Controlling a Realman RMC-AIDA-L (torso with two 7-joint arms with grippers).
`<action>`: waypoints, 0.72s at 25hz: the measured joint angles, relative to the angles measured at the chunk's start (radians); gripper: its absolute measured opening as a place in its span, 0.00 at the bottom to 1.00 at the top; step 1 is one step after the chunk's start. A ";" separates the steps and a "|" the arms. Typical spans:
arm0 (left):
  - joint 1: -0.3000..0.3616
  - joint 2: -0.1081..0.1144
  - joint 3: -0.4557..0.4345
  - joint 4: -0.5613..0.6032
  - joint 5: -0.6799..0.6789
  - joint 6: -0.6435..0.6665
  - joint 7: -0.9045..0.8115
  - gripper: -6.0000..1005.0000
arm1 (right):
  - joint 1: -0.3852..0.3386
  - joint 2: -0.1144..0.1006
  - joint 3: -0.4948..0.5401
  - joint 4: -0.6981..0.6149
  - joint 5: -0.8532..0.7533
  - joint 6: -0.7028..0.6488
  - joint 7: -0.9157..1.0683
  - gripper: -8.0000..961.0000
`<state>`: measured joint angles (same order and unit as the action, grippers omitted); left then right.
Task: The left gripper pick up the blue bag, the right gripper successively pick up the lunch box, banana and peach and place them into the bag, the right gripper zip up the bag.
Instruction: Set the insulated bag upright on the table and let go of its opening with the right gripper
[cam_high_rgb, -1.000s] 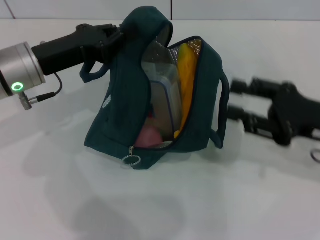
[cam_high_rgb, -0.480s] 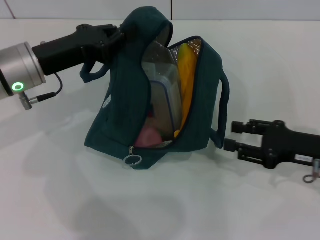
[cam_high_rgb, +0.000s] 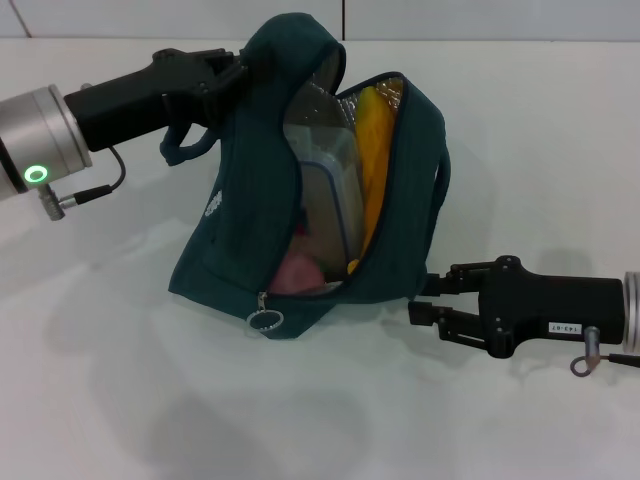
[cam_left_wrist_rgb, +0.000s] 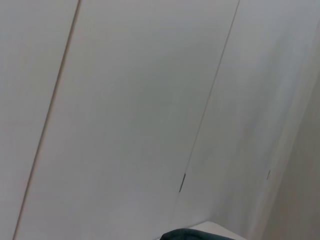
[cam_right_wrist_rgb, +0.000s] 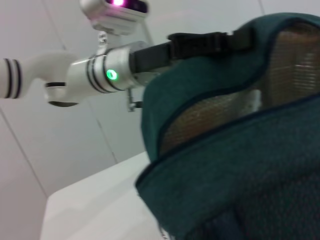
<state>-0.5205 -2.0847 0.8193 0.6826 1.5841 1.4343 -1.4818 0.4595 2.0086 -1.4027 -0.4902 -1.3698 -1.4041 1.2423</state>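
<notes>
In the head view, the large dark teal-blue fabric bag (cam_high_rgb: 250, 220) with silver foil lining stands on the white worktop (cam_high_rgb: 120, 400), its zipped mouth gaping open toward the camera. The black two-fingered left hand (cam_high_rgb: 236, 72) is clamped on the fabric at the bag's top left, holding that side up in a peak; its silver wrist shows a green light. Inside the bag, the clear plastic lunch box (cam_high_rgb: 335, 200) with a blue rim stands on edge in the middle, the long yellow-orange banana (cam_high_rgb: 372, 165) lies against the lining on its right, and the round pale pink peach (cam_high_rgb: 297, 272) sits low at the bottom, below the lunch box. The metal ring zip pull (cam_high_rgb: 264, 321) hangs at the bag's lower front corner. A padded loop handle (cam_high_rgb: 441, 215) hangs down the bag's right side. The black two-fingered right hand (cam_high_rgb: 430, 296) lies low over the worktop just beside the bag's lower right corner, fingers pointing at the bag and parted with a narrow gap, holding nothing.

The left wrist view shows pale wall panels and only a dark sliver of the bag's fabric (cam_left_wrist_rgb: 192, 234).

In the right wrist view, the bag fills the near side, its foil lining (cam_right_wrist_rgb: 210, 115) visible through the open mouth; beyond it the left hand (cam_right_wrist_rgb: 237, 37) grips the bag's top.
</notes>
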 joint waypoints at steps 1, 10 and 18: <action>0.000 0.000 0.000 0.000 0.000 0.000 0.000 0.05 | 0.001 0.000 0.000 0.000 0.000 -0.008 -0.001 0.40; 0.001 0.000 0.002 -0.005 -0.002 0.000 0.000 0.05 | 0.007 0.004 -0.003 -0.023 -0.002 -0.009 -0.011 0.36; -0.002 0.000 -0.002 -0.016 -0.003 -0.001 0.000 0.05 | 0.018 0.007 -0.002 -0.039 0.003 -0.008 -0.022 0.30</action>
<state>-0.5222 -2.0847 0.8176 0.6671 1.5813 1.4334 -1.4814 0.4774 2.0156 -1.4049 -0.5295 -1.3669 -1.4120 1.2203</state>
